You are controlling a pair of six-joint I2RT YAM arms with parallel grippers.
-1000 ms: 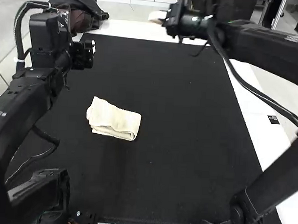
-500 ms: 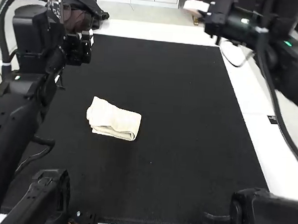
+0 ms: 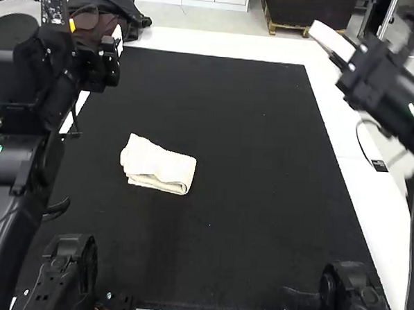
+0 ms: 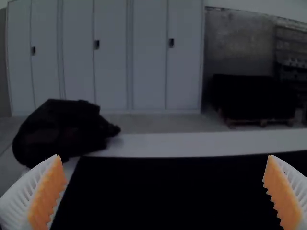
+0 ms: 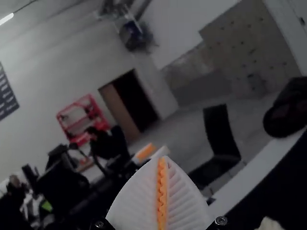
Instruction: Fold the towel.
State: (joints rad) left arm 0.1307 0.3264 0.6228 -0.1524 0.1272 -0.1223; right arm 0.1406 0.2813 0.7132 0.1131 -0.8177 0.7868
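A white table carries a broad black mat — and directly on that lies the cream towel, folded. The mat surrounds the towel; white tabletop shows well beyond it and to its right.

right claw now swung outward from above the middle of the tabletop's far edge to near its far right corner, tilted more diagonally, left claw shifted slightly outward and farther forward, right arm no longer crossing the black mat's far right corner
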